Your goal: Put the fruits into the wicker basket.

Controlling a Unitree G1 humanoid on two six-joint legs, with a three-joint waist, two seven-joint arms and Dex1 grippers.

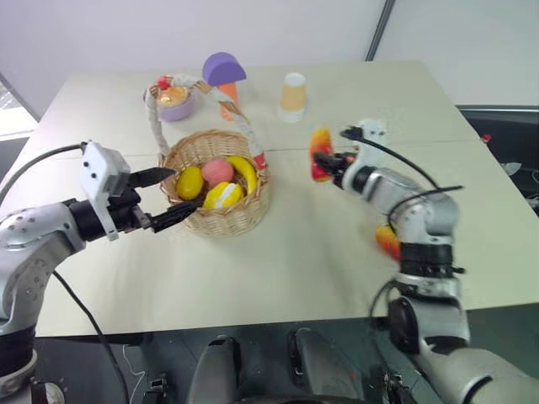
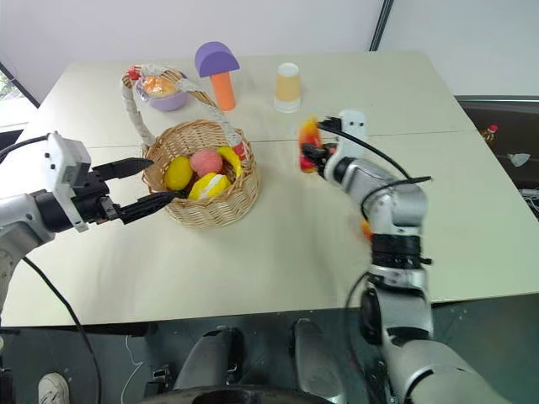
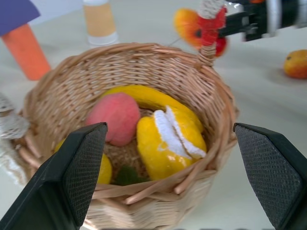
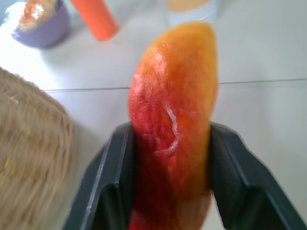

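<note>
Reference: table (image 1: 278, 278), 12 o'clock = far edge, clock centre = basket.
Wicker basket (image 1: 221, 215): on table, left of middle.
In basket: peach (image 1: 217, 171) at middle, lemon (image 1: 189, 182) to its left, banana (image 1: 245, 172) to its right, one more fruit (image 1: 222, 195) at the near side.
Bowl (image 1: 176, 104): 11 o'clock, behind basket.
Mushroom toy (image 1: 225, 76): 12 o'clock, right of bowl.
Cup (image 1: 293, 97): 1 o'clock, right of mushroom toy.
Elongated fruit (image 1: 321, 156): 2 o'clock, off the table surface, between the right gripper's (image 4: 170, 182) fingers.
Mango (image 1: 387, 241): 4 o'clock, on table, partly behind right arm.
Left gripper (image 1: 173, 195): 9 o'clock, just beside basket wall.
</note>
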